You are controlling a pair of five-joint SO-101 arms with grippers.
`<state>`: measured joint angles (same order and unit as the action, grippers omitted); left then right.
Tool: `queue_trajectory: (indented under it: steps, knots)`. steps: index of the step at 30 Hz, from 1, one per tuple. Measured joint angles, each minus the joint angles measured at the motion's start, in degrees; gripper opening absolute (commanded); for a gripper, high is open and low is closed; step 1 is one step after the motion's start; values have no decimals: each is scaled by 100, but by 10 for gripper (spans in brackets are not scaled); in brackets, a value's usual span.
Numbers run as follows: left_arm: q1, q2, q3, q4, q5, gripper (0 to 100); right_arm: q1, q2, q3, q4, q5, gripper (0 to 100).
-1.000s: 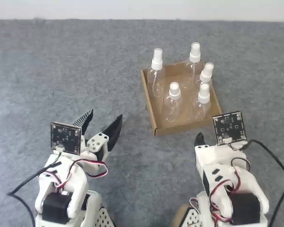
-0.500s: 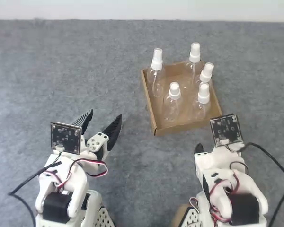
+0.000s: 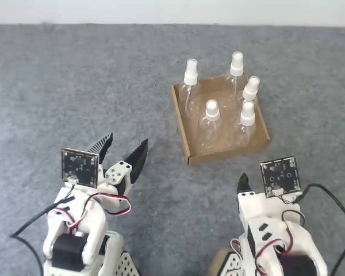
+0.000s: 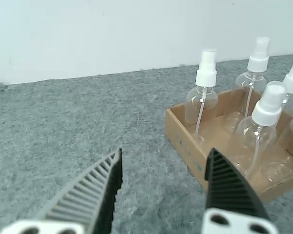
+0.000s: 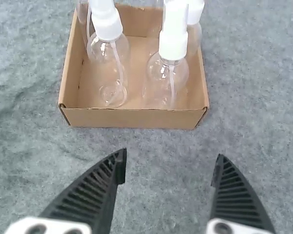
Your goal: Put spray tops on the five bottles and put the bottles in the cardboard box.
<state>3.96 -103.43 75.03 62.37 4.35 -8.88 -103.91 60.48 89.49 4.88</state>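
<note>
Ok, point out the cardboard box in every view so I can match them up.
High view: cardboard box right of centre, in the upper half.
Left wrist view: cardboard box beyond the open left gripper, off to its side.
Right wrist view: cardboard box straight ahead of the open right gripper.
Shared landmark: the five capped spray bottles standing inside it.

Left gripper [image 3: 126,142] sits near-left, jaws spread wide; right gripper [image 5: 171,157] sits near-right, jaws likewise apart.

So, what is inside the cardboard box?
Five clear bottles stand upright in the cardboard box, each wearing a white spray top. The floor under them is partly covered.
</note>
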Motion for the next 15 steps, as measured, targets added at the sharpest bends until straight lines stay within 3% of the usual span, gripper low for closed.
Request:
queue_trajectory:
  steps: [7, 15]
  knots:
    - [-501, 0, -202, 141, 0, 253, 0, 0, 0, 0, 0, 235]
    - [-571, 0, -264, 176, 0, 254, 0, 0, 0, 0, 0, 234]
